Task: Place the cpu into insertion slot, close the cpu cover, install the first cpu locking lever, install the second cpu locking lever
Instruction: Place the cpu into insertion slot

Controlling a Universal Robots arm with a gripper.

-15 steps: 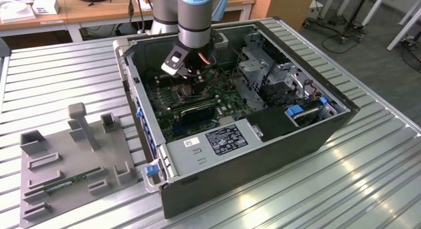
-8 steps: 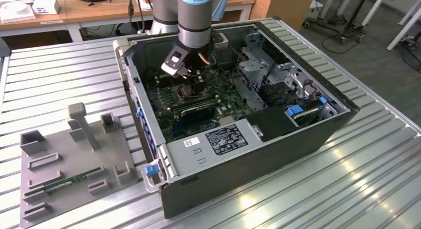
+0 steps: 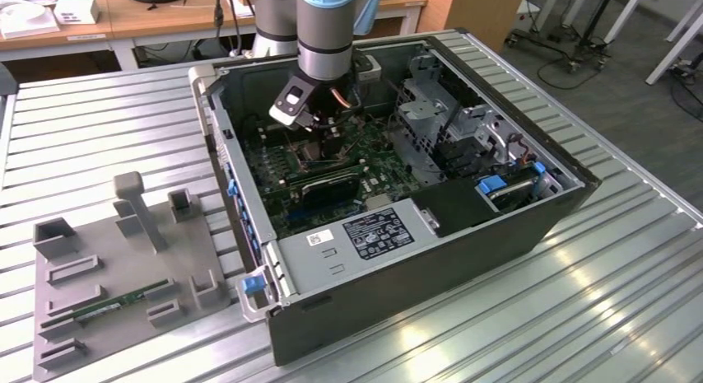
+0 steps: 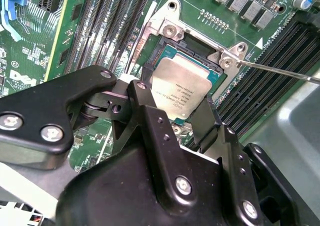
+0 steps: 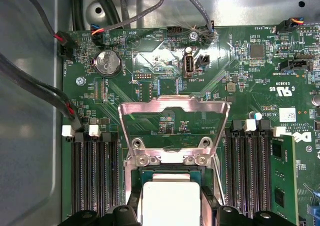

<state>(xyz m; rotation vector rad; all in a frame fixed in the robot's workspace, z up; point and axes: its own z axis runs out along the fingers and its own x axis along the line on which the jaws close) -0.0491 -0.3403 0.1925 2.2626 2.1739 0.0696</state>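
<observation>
While the arm reaches down into the open computer case (image 3: 439, 276), at about 11 o'clock from the case's middle in the exterior view, the fingers (image 4: 150, 118) stand one on each side of the cpu (image 4: 182, 83) and seem to pinch it by two opposite edges. Cpu lies directly between them, over the insertion slot (image 4: 186, 47); seated or just above it, cannot tell. Near-square, so no long axis; its edges run parallel with the slot's rim. Top dull silvery-tan, flat, faint print, green border. The cpu cover (image 5: 172, 105) stands open beyond the slot; a thin locking lever (image 4: 280, 72) juts free.
</observation>
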